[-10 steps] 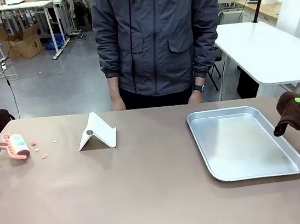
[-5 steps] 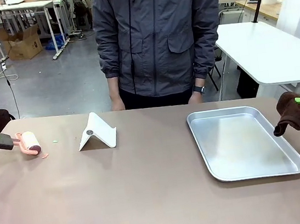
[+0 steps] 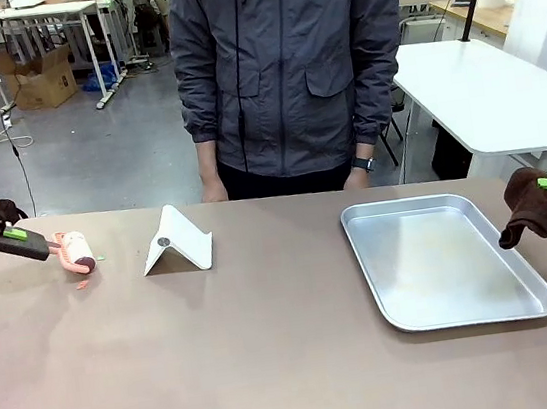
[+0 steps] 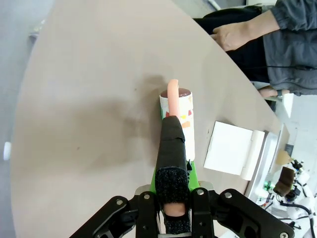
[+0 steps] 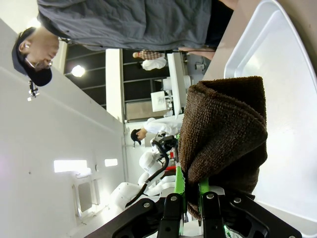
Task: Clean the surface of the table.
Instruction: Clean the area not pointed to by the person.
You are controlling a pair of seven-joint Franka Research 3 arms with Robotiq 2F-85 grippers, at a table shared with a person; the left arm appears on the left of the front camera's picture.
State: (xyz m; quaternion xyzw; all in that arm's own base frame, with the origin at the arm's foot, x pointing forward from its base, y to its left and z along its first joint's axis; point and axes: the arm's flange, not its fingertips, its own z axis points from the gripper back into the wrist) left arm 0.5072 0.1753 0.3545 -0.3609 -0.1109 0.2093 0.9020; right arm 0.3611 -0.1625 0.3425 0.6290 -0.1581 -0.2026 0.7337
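- Our front camera sat at our edge of the table [image 3: 276, 376], facing across it toward the person [image 3: 290, 61] — a wide view.
- Our left wrist camera looked down, close over the roller [image 4: 188, 130]; it shared the white stand [image 4: 229, 148] with the front view.
- Our right wrist camera, rolled sideways, sat close behind the cloth [image 5: 223, 129] — sharing the tray [image 5: 292, 99].

A grey floor [image 3: 95, 147], a white-topped table [image 3: 491, 95] at right, a cardboard box [image 3: 41, 82] beside far tables [image 3: 46, 10].
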